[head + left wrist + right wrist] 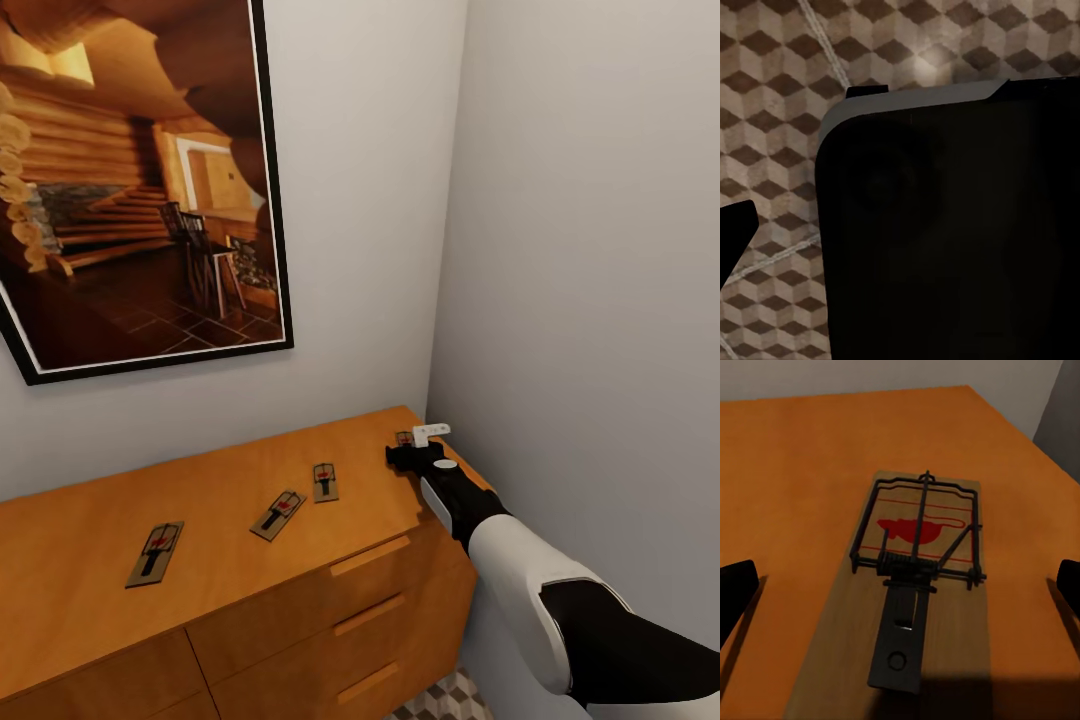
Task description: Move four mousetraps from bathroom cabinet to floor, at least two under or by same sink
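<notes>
Wooden trap at cabinet right corner sits centred under spread right gripper; drop straight, pinch long edges.

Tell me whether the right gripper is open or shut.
Open: in the right wrist view the fingertips sit wide apart either side of a mousetrap, not touching it.

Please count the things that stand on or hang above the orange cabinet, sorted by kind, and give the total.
Mousetraps on the cabinet top: 4
Framed pictures on the wall above: 1
Total: 5
</notes>
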`<state>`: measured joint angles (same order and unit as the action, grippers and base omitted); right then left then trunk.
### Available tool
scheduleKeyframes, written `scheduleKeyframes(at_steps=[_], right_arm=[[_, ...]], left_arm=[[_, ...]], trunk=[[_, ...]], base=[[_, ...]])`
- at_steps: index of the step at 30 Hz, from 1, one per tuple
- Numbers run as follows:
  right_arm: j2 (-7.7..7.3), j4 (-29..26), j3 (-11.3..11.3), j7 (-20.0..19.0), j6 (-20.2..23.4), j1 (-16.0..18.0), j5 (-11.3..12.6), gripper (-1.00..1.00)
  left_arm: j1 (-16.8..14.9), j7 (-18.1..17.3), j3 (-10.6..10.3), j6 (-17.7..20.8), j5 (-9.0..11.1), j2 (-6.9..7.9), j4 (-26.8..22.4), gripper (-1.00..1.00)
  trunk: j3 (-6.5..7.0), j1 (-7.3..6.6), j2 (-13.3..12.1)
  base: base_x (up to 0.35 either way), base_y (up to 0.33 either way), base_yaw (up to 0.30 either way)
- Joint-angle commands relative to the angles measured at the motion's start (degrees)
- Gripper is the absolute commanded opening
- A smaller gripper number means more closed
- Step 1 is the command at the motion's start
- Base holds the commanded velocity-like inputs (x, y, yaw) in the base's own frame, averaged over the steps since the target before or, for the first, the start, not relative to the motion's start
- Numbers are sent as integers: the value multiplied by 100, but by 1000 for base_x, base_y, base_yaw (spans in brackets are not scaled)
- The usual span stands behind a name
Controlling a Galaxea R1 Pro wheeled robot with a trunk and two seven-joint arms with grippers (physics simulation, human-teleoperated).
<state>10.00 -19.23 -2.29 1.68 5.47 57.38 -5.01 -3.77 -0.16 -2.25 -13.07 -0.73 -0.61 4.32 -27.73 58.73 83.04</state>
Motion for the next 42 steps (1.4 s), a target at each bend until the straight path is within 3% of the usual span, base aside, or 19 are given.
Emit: scheduleKeyframes(at_steps=[1,16,17,42], right_arm=[[0,-11,-17,17,42,2,-53,100],[0,155,-10,16,-141,2,-50,100],[0,160,-10,16,-149,2,-51,-100],[0,183,-17,21,-178,2,-44,-100]], left_arm=[[-10,-2,-21,-42,-6,-4,25,100],[-10,-2,-21,-40,-6,-17,25,100],[-10,-2,-21,-40,-6,-17,25,100],[-11,-2,-21,-41,-6,-58,25,100]], trunk=[[-6,0,3],[-6,0,3],[-6,0,3],[-6,0,3]], base=[[0,0,0],[0,0,0],[0,0,0],[0,0,0]])
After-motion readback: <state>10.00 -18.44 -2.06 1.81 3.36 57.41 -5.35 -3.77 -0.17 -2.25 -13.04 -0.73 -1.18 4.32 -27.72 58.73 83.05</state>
